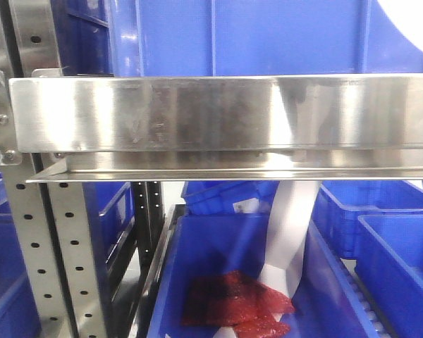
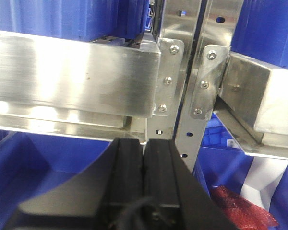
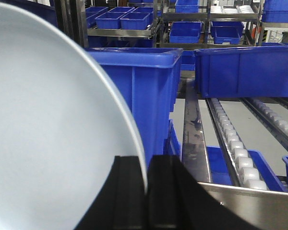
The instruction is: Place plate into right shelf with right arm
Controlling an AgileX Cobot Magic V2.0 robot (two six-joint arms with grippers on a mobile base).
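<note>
Front-facing view: blue bin [image 1: 218,246] holds red packets [image 1: 233,306]; right tool [image 3: 148,165] pinches plate [image 3: 48,134].

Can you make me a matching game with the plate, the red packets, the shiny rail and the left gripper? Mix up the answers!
Things:
1. plate
2. red packets
3. right shelf's front rail
4. left gripper

Clues:
A. shut, holding nothing
B. lying in a lower blue bin
C. pinched at its edge by the right gripper
D. shiny brushed steel

Pairs: 1-C, 2-B, 3-D, 4-A
</note>
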